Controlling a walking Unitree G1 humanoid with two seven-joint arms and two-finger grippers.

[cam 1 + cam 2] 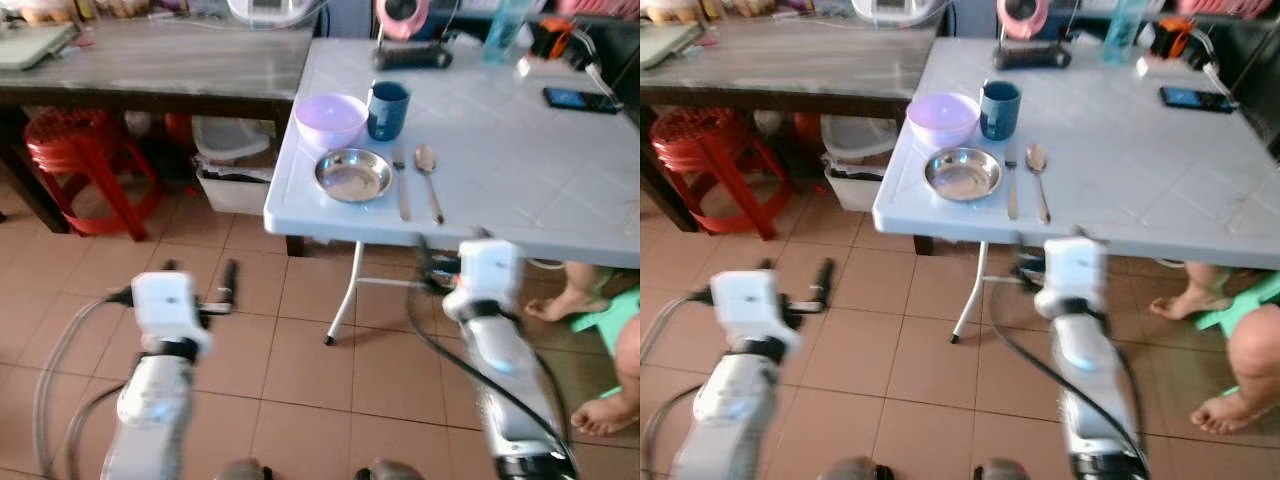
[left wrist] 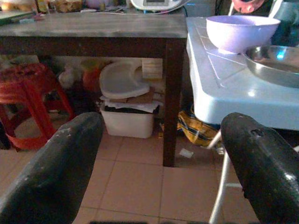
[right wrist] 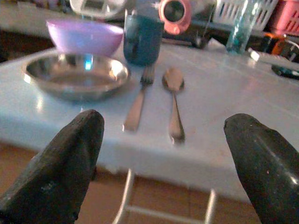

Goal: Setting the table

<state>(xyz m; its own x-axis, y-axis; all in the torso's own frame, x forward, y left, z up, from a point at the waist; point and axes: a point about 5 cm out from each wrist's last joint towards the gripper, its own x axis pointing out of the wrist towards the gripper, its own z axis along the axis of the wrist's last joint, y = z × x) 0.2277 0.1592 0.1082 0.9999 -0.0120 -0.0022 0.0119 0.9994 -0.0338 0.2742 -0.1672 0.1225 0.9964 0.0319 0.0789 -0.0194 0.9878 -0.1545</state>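
While both arms are held higher than the top of the white table (image 1: 520,190), the place setting sits near its left front corner: a steel plate (image 1: 353,175) close to the edge, a lilac bowl (image 1: 331,119) just behind it at about eleven o'clock, and a dark blue cup (image 1: 388,110) beside the bowl at about one o'clock from the plate. Just right of the plate lie a fork (image 1: 401,183) and then a spoon (image 1: 429,180), side by side and not touching.

Both utensils run lengthwise from twelve to six o'clock. Their working ends point away towards the cup, and their handles reach back to the table's front edge.

The right gripper (image 3: 163,163) is the nearer one. It is released, its two black fingers (image 3: 60,163) spread wide with nothing between them, and it sits higher than the tabletop, just short of the front edge. From it, fork and spoon lie straight ahead at twelve o'clock, handles coming towards it. That looks to me like the relation any next reach depends on.

The left gripper (image 2: 159,168) is also spread and empty, over the tiled floor (image 1: 290,370) well to the left, with the table corner at its two o'clock.

A person's bare feet (image 1: 575,300) rest on the floor under the table at the right.
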